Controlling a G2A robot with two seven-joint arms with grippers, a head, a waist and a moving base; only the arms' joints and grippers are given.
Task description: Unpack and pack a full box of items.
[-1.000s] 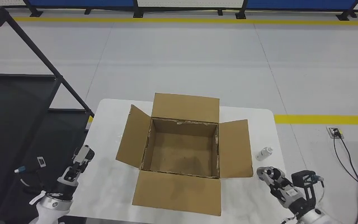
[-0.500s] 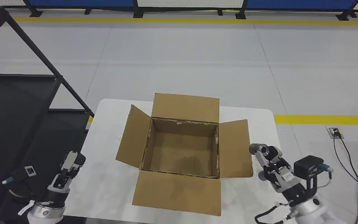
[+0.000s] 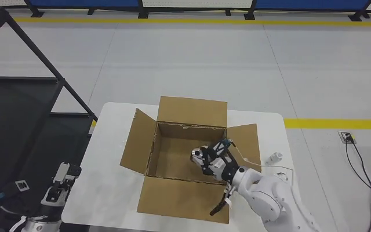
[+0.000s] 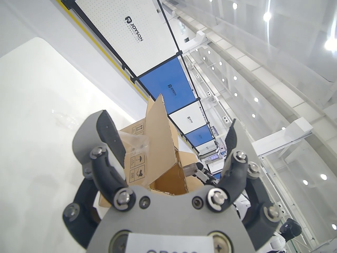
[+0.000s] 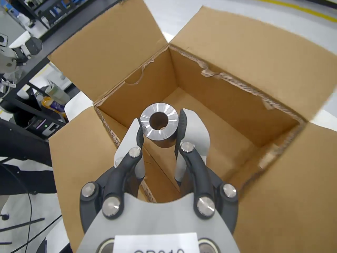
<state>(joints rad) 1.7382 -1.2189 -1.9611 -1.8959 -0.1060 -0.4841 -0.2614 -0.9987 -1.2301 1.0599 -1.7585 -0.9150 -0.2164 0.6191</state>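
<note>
An open cardboard box (image 3: 188, 152) stands mid-table with all its flaps folded out, and its brown floor shows. My right gripper (image 3: 203, 156) hangs over the box's right half, shut on a short metal cylinder (image 3: 197, 153) with a hole through it. In the right wrist view the cylinder (image 5: 158, 123) sits clamped between both fingers above the box's (image 5: 237, 53) opening. My left gripper (image 3: 65, 172) is off the table's front left corner, open and holding nothing. In its own view the gripper (image 4: 171, 135) points up past the box (image 4: 158, 143).
A small pale bottle (image 3: 273, 156) stands on the white table (image 3: 110, 168) right of the box. A black metal rack (image 3: 35, 116) flanks the table's left side. In the right wrist view, bottles (image 5: 52, 97) sit on a low shelf beyond the box.
My right arm swung from the table's front right, past the small bottle, to over the box with the metal cylinder. My left gripper drew back toward the front left corner.
</note>
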